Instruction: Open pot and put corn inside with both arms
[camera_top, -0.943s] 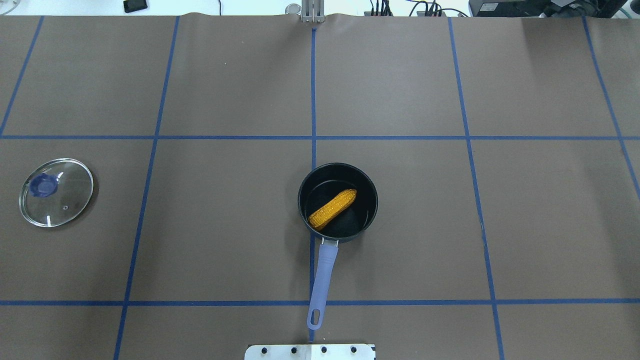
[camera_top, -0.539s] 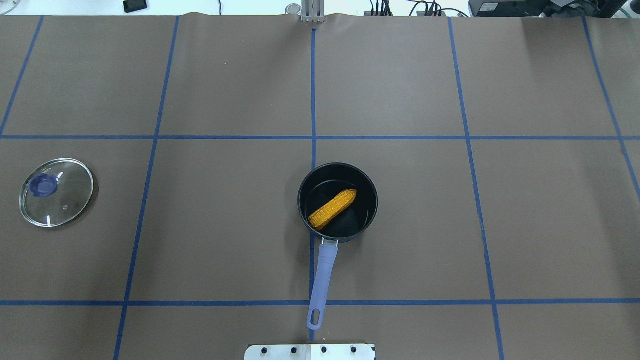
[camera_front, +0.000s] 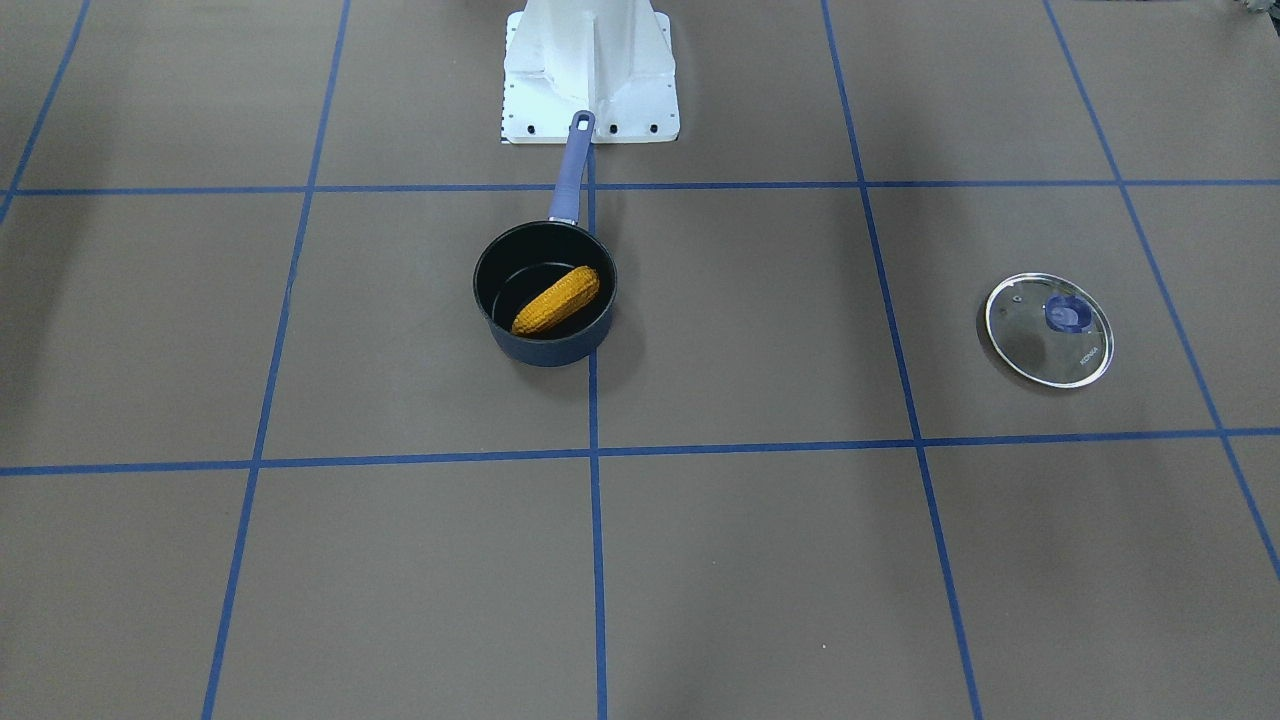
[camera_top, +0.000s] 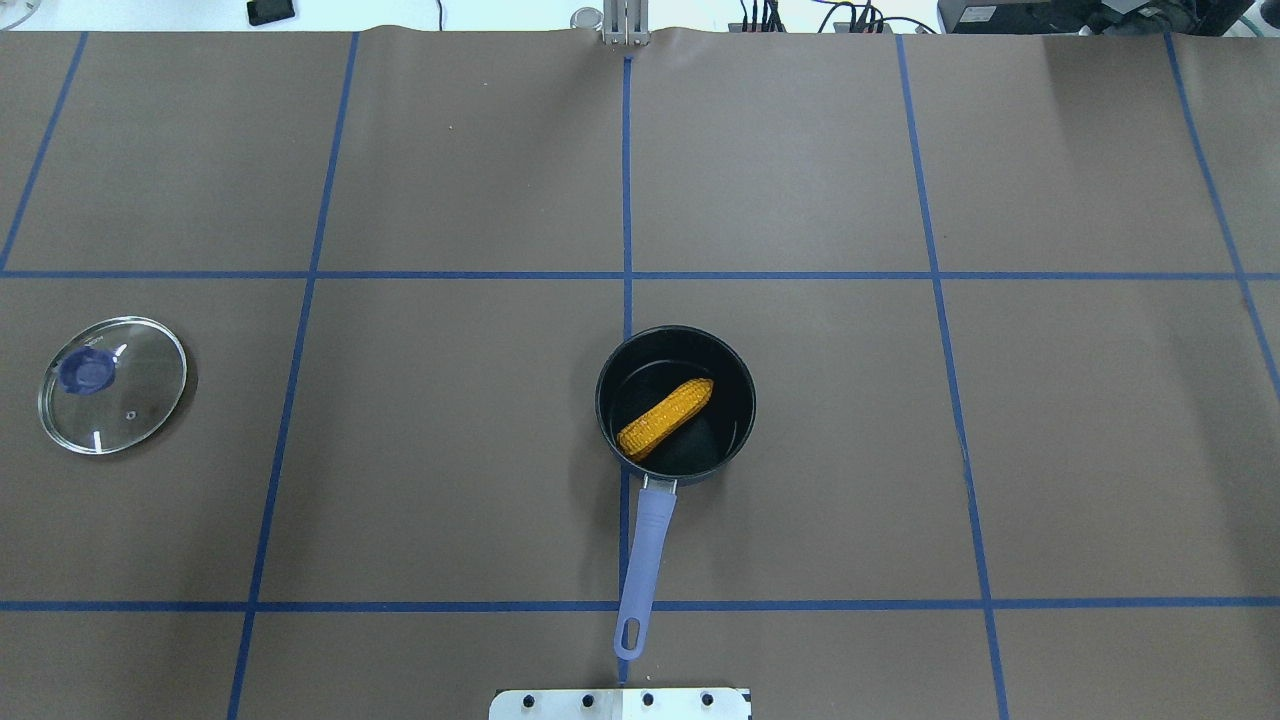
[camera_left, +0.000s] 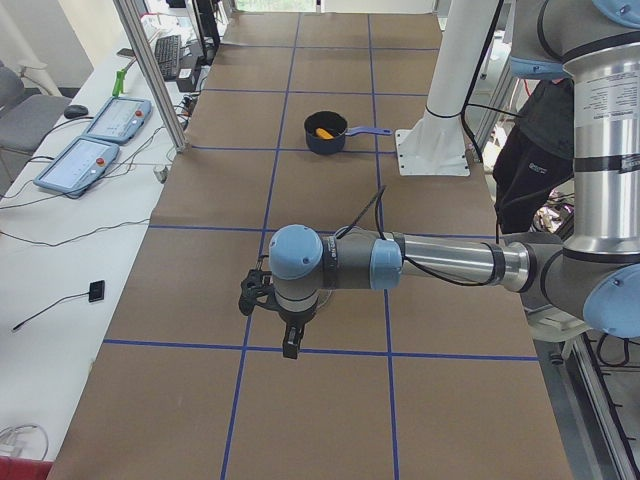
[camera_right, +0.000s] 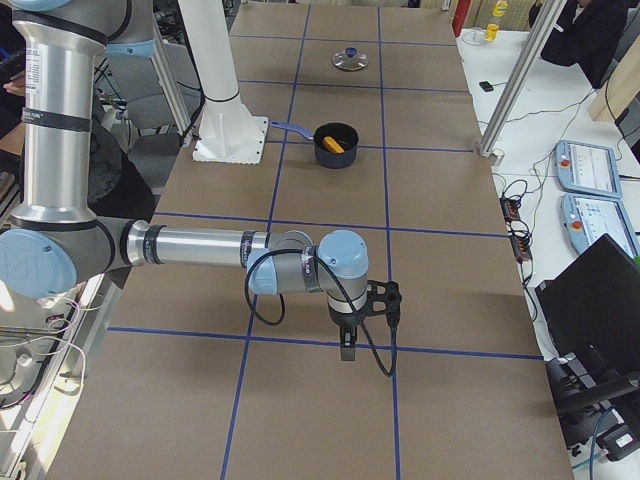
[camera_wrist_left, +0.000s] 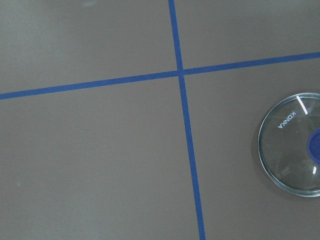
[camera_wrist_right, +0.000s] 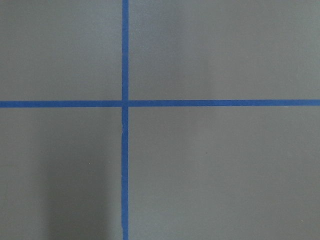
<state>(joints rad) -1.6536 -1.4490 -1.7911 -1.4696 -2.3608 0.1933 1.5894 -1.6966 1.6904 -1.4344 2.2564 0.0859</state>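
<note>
At the left end the left gripper (camera_left: 290, 348) hangs over the table (camera_top: 450, 480) near the glass lid (camera_top: 112, 385), the pot (camera_top: 720, 425) mid-table holds the corn (camera_top: 665, 418), and the right gripper (camera_right: 347, 353) hangs far right, though I cannot tell whether either gripper's fingers are spread.

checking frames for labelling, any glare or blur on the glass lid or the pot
Overhead view: small white glints on the round clear glass lid with blue knob, otherwise sharp. Left wrist view: lid cropped by the right edge, two bright streaks, lettering readable. Front-facing view: dark blue saucepan throws only a soft shadow; yellow corn cob crisp.
</note>
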